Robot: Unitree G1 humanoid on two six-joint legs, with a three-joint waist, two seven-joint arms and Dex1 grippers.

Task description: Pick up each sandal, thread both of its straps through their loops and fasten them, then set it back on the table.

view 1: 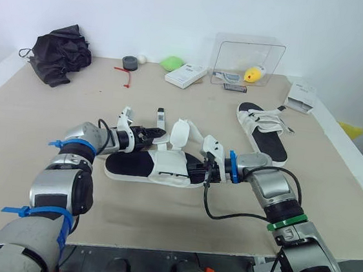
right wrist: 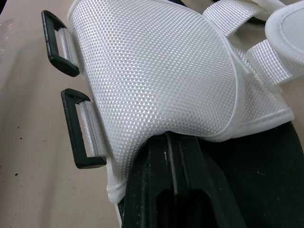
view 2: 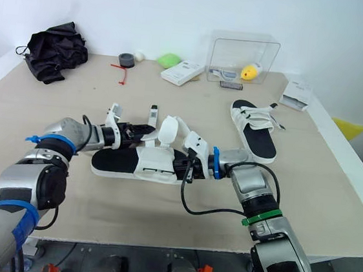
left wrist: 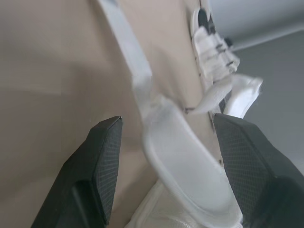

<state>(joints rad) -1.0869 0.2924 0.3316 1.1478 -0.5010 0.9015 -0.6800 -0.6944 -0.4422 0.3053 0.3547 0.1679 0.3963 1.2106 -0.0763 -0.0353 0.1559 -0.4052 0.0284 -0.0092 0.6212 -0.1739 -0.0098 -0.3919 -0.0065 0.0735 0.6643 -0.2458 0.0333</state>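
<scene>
The near sandal (view 1: 133,166), black-soled with white mesh uppers, lies at mid-table with its straps undone. One loose strap (left wrist: 133,66) and its padded flap (view 1: 179,136) stick up at the far side. My left gripper (view 1: 158,133) is open, its fingers (left wrist: 102,156) on either side of that strap and flap. My right gripper (view 1: 189,169) is shut on the sandal's mesh upper (right wrist: 156,71), beside two black loops (right wrist: 76,128). The second sandal (view 1: 263,131) lies flat at the right rear, clear of both grippers.
Along the back edge are a black bag (view 1: 62,52), a tape roll (view 1: 130,62), a green object (view 1: 172,62), a white box (view 1: 186,75) and a clear container (view 1: 248,58) with a yellow item. A white packet (view 1: 301,96) is at the right edge.
</scene>
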